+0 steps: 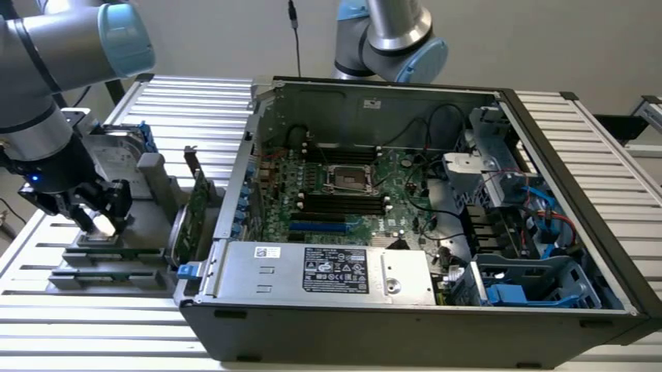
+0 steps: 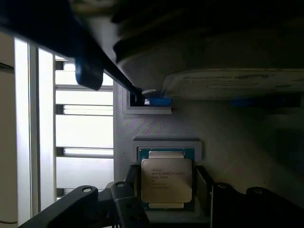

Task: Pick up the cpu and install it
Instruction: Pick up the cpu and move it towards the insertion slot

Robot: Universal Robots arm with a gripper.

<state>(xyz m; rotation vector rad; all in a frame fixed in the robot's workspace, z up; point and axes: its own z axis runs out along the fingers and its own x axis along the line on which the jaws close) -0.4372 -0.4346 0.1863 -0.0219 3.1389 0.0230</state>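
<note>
- Straddling the cpu [image 2: 166, 183], the pincer [image 1: 101, 225] stands wide. One of its fingers [image 2: 204, 186] is at each flank of the chip, close to the edges. A thin gap shows on one side.
- Cpu lies flat, dull silver-grey lid up with faint print on it. It is seated in a square recess of a grey holder [image 2: 232, 142] and not yet lifted.
- Holder rests on the slatted worktop [image 1: 104, 333], near the worktop's edge at the exterior view's left, just beside the open computer case [image 1: 414, 325].
- Green expansion card [image 1: 192, 209] stands upright between pincer and case. Hard drive in blue brackets [image 1: 116, 155] sits behind the pincer.
- Socket [image 1: 349, 180] lies mid-motherboard inside the case, well apart from the pincer.
</note>
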